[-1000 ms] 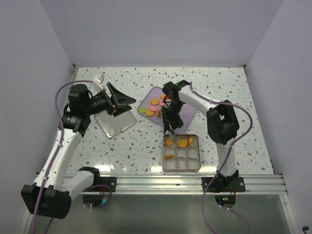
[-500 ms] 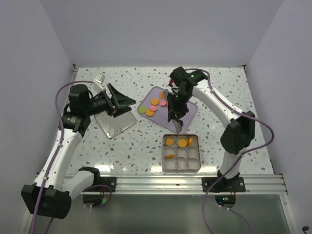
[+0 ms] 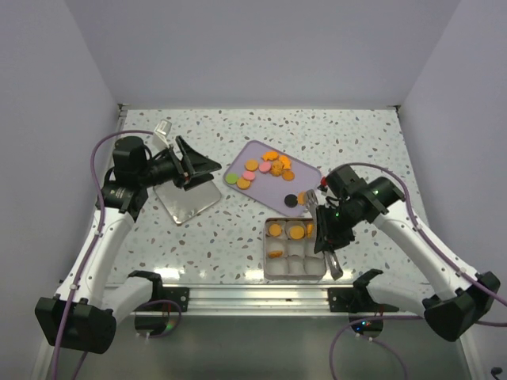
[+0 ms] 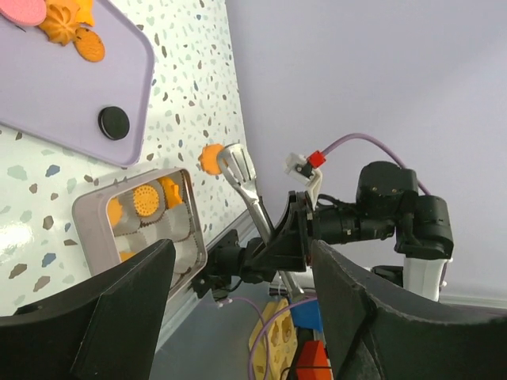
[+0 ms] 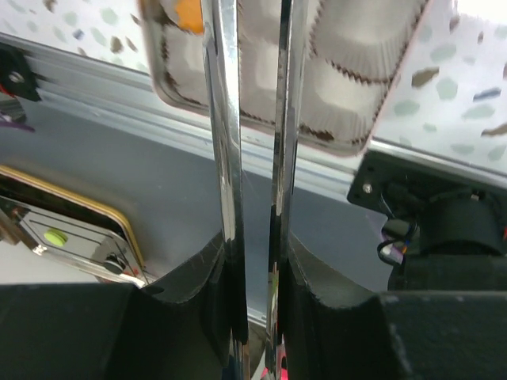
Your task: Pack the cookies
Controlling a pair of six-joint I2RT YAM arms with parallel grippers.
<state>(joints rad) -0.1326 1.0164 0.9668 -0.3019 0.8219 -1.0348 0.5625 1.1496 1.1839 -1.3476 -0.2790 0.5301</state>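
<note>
The right gripper (image 3: 325, 228) is clamped on steel tongs (image 5: 224, 119), whose blades lie nearly together. An orange cookie (image 4: 210, 157) sits at their far tip, gripped or merely touching I cannot tell. Its forearm reaches in from the lower right, to the right of the tin (image 3: 294, 276). The left gripper (image 3: 200, 166), fingers spread and empty, hovers above a shiny metal plate (image 3: 186, 204). The table (image 3: 372, 142) is speckled, the walls pale lilac. More cookies (image 3: 265, 166) lie beyond the right fingers on the lilac tray (image 3: 305, 178), others just beside them in the tin's far cups.
</note>
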